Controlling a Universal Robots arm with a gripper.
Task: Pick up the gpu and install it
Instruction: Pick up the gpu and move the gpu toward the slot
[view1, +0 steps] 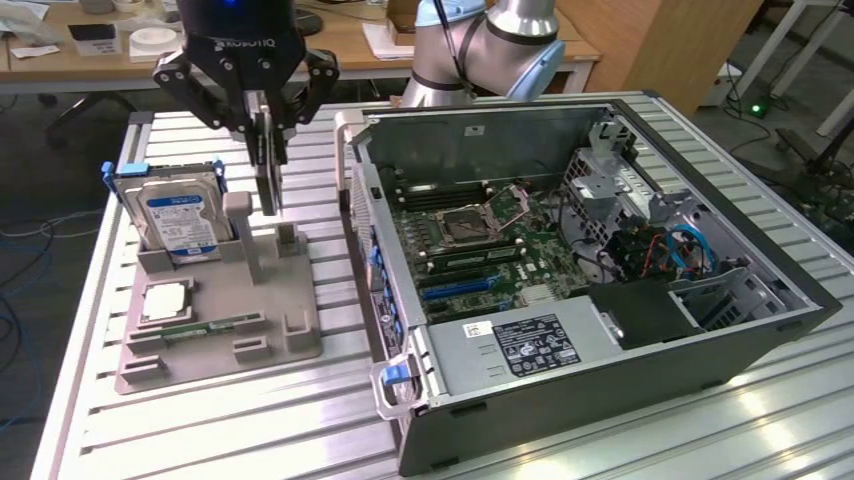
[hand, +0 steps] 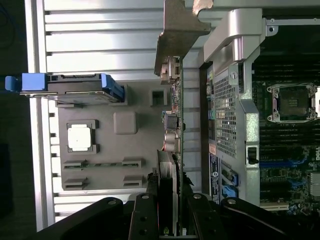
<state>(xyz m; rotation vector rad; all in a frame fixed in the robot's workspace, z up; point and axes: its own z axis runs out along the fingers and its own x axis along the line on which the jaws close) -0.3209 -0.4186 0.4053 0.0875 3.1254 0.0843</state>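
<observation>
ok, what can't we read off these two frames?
- gpu face and edge connector: it is edge-on in both views, and the gripper covers its upper end.
- Expansion slots on the motherboard: too small in the exterior view, partly cut off by the frame edge in the wrist view.
- hard drive label text: too small, exterior view.

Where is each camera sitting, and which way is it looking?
Exterior view: sits off the arm, high up, looking down slantwise at the table, gray holder and open computer case; the arm and gripper show, gripping the graphics card.
Wrist view: sits on the wrist, looking down past the gripper along the graphics card.
Shared: gripper, graphics card, gray holder, hard drive, computer case.
</observation>
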